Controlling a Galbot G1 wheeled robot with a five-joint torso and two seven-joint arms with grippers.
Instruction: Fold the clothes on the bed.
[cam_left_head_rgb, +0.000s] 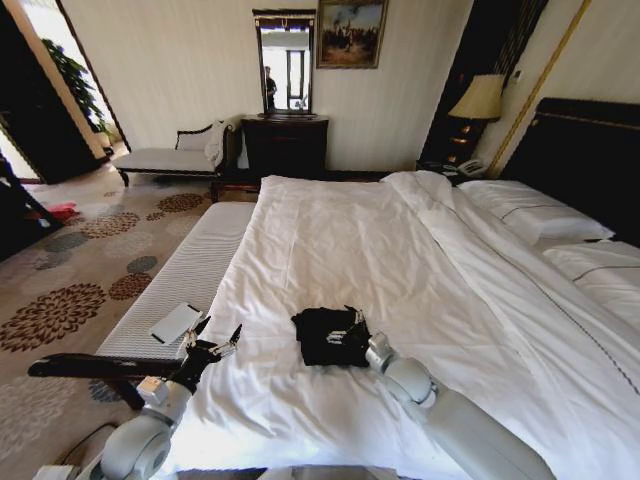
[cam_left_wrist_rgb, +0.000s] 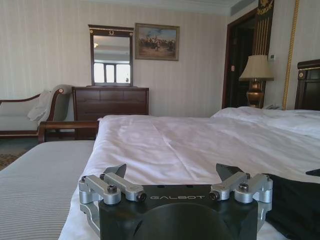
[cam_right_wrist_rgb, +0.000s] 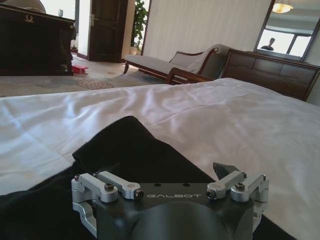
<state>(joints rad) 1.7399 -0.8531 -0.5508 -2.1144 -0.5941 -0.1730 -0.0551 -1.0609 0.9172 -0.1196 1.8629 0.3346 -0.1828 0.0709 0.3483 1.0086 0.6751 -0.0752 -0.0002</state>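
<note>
Lying folded into a compact bundle, the black T-shirt (cam_left_head_rgb: 330, 335) sits on the white duvet near the foot of the bed (cam_left_head_rgb: 400, 250). Right tool (cam_left_head_rgb: 352, 322) is moving over it, fingers spread. Left tool (cam_left_head_rgb: 213, 337) hovers at the bed's left edge, fingers spread too.

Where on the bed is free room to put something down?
Free: the duvet between the T-shirt and the pillows, and the strip between T-shirt and left gripper. Crowded: at the T-shirt, where the right gripper is moving.
</note>
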